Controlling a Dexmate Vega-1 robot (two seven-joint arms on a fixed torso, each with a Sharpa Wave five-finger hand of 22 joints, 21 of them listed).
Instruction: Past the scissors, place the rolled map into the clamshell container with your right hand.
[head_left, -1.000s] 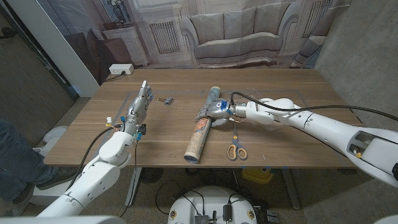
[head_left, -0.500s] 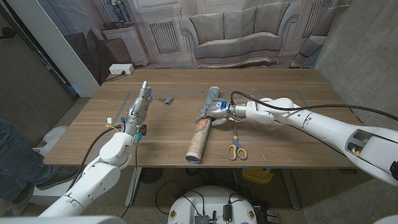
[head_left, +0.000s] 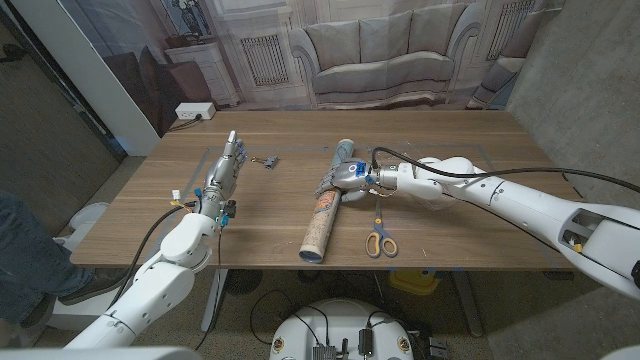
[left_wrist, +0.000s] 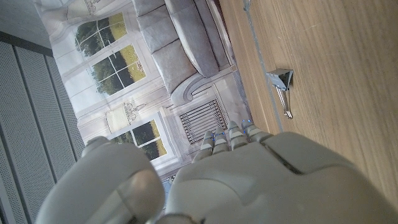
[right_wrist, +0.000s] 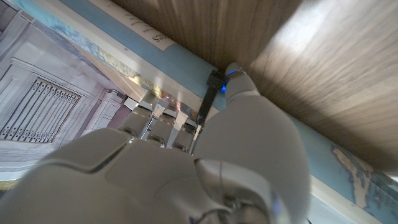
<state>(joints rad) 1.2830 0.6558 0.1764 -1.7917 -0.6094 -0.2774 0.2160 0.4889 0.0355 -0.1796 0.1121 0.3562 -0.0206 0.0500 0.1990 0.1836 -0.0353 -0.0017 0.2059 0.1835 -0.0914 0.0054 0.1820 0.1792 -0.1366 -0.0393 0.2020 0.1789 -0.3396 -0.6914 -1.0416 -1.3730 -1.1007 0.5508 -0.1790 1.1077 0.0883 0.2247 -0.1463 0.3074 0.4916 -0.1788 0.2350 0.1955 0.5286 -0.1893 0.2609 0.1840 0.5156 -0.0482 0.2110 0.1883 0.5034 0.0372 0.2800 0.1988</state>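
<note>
Rolled map (head_left: 325, 206): long tube of paper lying on the wooden desk (head_left: 470, 190) near its centre, its axis running from about 1 o'clock (far end) to 7 o'clock (near end). Far part is pale blue-grey; middle and near parts carry tan and reddish print; the near end shows an open round mouth with a light blue rim. In the right wrist view the map (right_wrist: 348, 171) appears as a pale blue band with printed lettering and landmass shapes, lying against the wood.

Right hand (head_left: 350, 178): set on the far half of the map, fingers wrapped over the tube and pressing on it; the map lies on the desk.

Scissors (head_left: 379, 236): orange-yellow handles, blades pointing toward 12 o'clock, flat on the desk at 3 o'clock of the map's near end, just beside it and apart from it.

Left hand (head_left: 222, 173): at the desk's 9 o'clock side, held edge-on in the air, fingers extended together toward 12 o'clock, holding nothing.

Binder clip (head_left: 269, 160): small, metallic, lying at 4 o'clock of the left hand's fingertips; also in the left wrist view (left_wrist: 282, 79).
</note>
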